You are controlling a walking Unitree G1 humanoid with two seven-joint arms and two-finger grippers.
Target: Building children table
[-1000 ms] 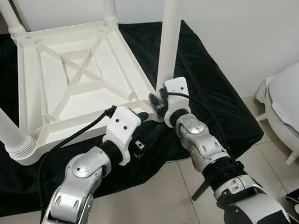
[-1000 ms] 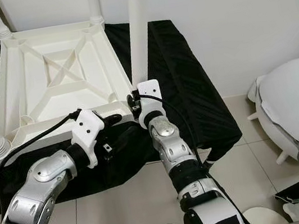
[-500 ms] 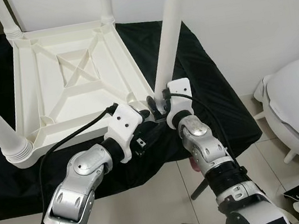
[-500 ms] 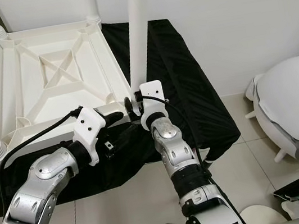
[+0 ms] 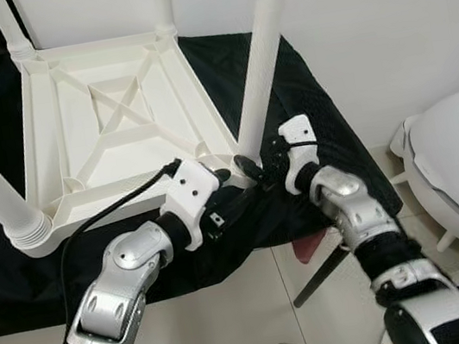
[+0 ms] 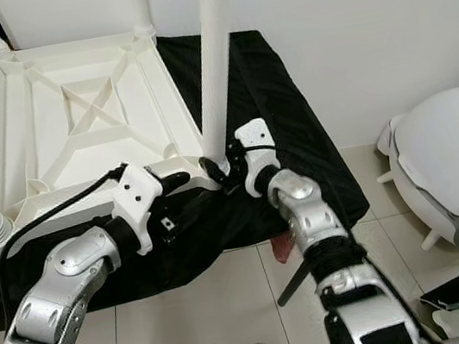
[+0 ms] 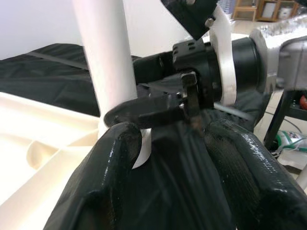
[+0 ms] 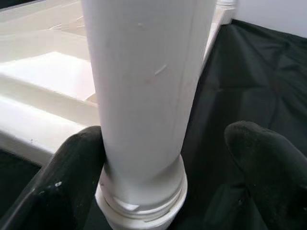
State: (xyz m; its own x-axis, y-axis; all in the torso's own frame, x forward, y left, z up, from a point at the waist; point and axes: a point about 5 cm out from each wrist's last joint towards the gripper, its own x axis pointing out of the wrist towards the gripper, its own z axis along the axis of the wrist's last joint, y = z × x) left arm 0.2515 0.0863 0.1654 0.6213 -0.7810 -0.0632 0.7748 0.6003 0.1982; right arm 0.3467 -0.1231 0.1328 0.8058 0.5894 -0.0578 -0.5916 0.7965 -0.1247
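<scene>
my right hand (image 8: pixel 158 158) is spread apart around the base of the leg (image 5: pixel 267 52) at the upturned table's (image 5: pixel 109 130) near corner, left hand (image 7: pixel 168 158) apart beside it; a skewed grip may tilt the leg.

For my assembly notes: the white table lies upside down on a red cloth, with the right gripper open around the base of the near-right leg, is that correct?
Not quite: the cloth is black, not red, as the left eye view shows. The rest holds: the white table lies upside down on it, and the right gripper is open around the base of the near-right leg, as the right wrist view shows.
</scene>
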